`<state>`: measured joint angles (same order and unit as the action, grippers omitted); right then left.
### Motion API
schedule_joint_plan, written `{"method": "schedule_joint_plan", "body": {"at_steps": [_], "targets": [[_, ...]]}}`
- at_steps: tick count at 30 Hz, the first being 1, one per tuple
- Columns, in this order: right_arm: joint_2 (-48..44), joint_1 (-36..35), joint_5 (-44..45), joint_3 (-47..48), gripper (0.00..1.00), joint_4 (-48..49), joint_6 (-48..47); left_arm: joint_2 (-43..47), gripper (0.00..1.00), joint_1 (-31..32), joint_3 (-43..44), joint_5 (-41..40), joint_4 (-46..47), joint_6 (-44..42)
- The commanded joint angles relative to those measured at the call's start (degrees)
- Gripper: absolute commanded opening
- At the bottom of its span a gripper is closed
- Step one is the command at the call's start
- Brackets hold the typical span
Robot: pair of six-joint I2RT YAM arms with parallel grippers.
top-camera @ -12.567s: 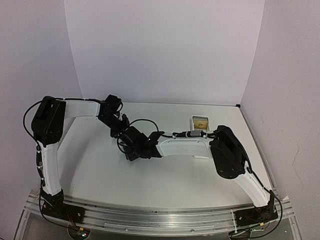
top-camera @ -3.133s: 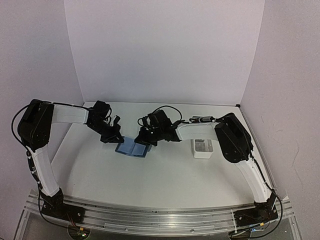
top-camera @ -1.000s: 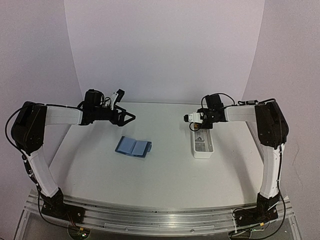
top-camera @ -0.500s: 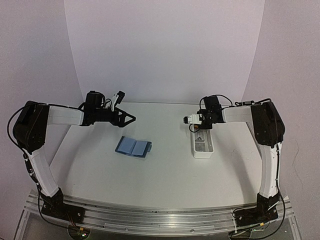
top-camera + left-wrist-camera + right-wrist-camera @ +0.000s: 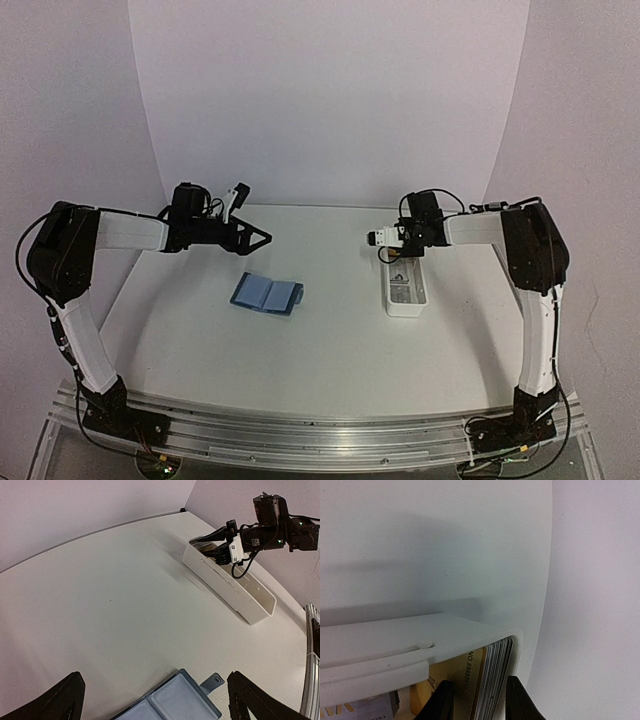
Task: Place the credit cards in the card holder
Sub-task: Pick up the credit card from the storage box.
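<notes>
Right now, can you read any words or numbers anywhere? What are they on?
"NO 8888...": on the gold card in the tray; its last digits are too blurred to read.
Gold letters on a pale card: cut off, unreadable.
No other text can be read.

light: bright, diffuse, purple cast on walls [image 5: 330, 100]
shadows: soft, beside white tray [image 5: 220, 582] on table [image 5: 100, 595]
focus: right wrist view soft close up
edges: left wrist view bowed
</notes>
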<state>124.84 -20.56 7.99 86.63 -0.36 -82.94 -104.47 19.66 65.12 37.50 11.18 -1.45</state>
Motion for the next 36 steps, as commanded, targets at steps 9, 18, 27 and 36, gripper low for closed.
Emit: {"method": "schedule_joint_plan", "body": {"at_steps": [9, 18, 27, 36], "targets": [[0.92, -0.1, 0.03, -0.69, 0.26, 1.24, 1.25, -0.59, 0.99, -0.24, 0.55, 0.47, 1.77, 0.14], [-0.23, -0.15, -0.17, -1.54, 0.14, 0.71, 2.6, -0.96, 1.0, -0.19, 0.77, 0.93, 1.57, 0.41], [-1.65, -0.11, -0.93, -1.65, 0.0, -1.82, 3.88, -0.57, 0.99, -0.23, 0.45, 1.09, 1.15, 0.48], [-2.02, -0.1, -2.42, 0.44, 0.0, -6.32, 5.54, -0.58, 0.99, -0.19, 0.35, 1.44, 1.22, 0.66]]}}
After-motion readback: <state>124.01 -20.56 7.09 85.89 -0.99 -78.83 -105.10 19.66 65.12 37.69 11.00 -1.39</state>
